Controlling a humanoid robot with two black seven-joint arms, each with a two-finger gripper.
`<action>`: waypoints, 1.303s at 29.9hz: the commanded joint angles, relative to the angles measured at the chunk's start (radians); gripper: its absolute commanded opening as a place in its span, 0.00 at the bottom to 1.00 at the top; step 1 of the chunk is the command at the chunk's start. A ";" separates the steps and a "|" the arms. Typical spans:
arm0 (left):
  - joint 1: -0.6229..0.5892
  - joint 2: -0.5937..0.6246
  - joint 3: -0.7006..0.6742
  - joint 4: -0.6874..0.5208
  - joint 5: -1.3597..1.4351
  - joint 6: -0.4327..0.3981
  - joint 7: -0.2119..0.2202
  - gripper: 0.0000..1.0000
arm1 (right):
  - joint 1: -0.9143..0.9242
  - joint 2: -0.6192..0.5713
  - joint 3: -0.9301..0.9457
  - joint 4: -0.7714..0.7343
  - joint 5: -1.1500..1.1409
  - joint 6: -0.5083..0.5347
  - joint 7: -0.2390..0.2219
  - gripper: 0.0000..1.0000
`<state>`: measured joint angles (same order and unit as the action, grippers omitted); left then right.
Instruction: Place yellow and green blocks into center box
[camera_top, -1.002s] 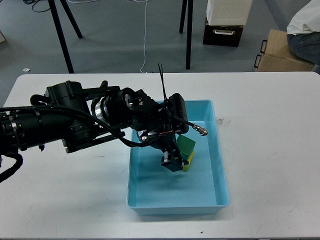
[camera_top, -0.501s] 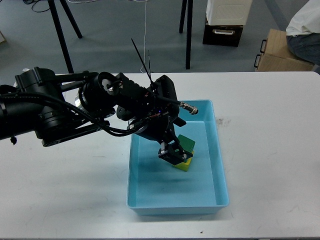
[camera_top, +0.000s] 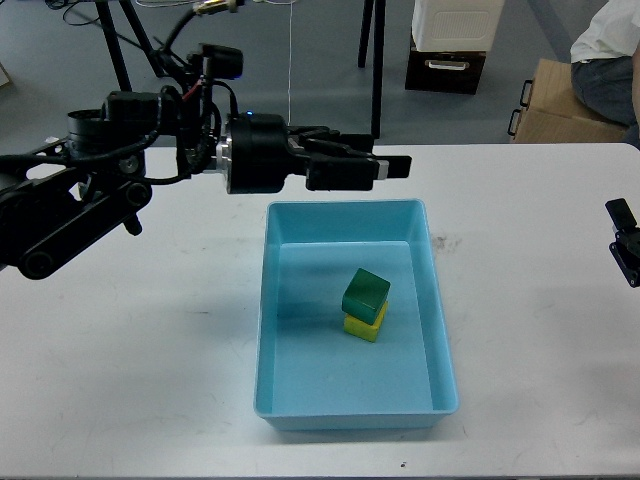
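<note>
A green block (camera_top: 366, 294) rests on top of a yellow block (camera_top: 364, 324) inside the light blue box (camera_top: 270, 330) at the table's middle. My left gripper (camera_top: 392, 168) is raised above the box's far edge, pointing right, open and empty. Only a small black part of my right gripper (camera_top: 625, 245) shows at the right edge; its fingers cannot be told apart.
The white table (camera_top: 540, 330) carries the box. Beyond its far edge are black stand legs (camera_top: 128, 70), a white and black cabinet (camera_top: 452, 40), a cardboard box (camera_top: 560, 105) and a seated person (camera_top: 605, 60).
My left gripper let go of the green block, rose out of the box and swung back to above its far edge. The green block stays on the yellow one. The right gripper came into view.
</note>
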<state>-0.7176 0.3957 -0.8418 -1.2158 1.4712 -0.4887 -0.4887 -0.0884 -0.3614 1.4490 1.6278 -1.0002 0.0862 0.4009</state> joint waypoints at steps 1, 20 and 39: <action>0.168 -0.014 -0.138 -0.013 -0.161 0.000 0.000 1.00 | 0.076 0.061 -0.010 0.000 0.142 0.001 -0.037 0.99; 0.657 -0.181 -0.158 -0.266 -1.189 0.335 0.032 1.00 | -0.025 0.186 0.028 -0.005 1.117 0.173 -0.258 0.99; 0.879 -0.354 -0.180 -0.272 -1.485 0.128 0.051 1.00 | -0.175 0.314 0.042 -0.005 1.261 0.244 -0.307 0.99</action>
<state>0.1626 0.0367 -1.0209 -1.4885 0.0065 -0.3227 -0.4379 -0.2627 -0.0480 1.4926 1.6242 0.2632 0.3221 0.0887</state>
